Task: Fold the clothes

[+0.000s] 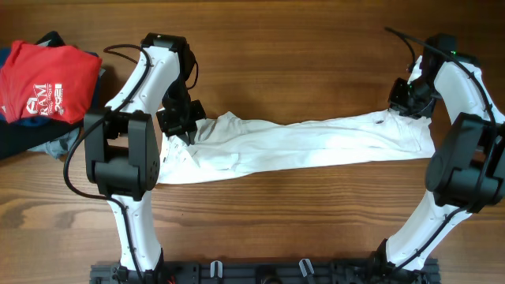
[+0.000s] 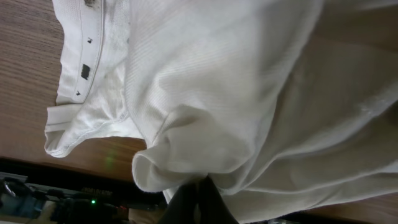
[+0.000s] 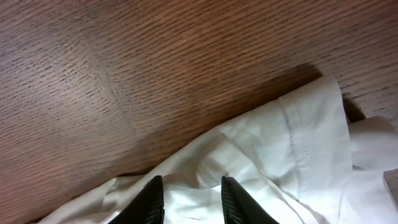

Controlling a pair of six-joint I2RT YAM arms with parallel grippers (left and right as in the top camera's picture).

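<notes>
Well to the left of the white trousers (image 1: 316, 143) you see a folded red shirt (image 1: 49, 83) lying on some dark clothes (image 1: 16, 142). The white trousers themselves lie across the middle of the wooden table (image 1: 276, 47) as one long, twisted band. At its left end the left gripper (image 2: 199, 190) has its dark fingers together under a fold of cloth, so I judge it clenched on the trousers, near the waistband. At the right end of the trousers the right gripper (image 3: 191, 196) has its jaws apart over a bump of cloth, with the hem (image 3: 305, 143) just beside; it grasps nothing. I judge the fabric light, soft and limp, so it will probably sag and wrinkle. You should take it at the stitched hem, where it is firmer.
</notes>
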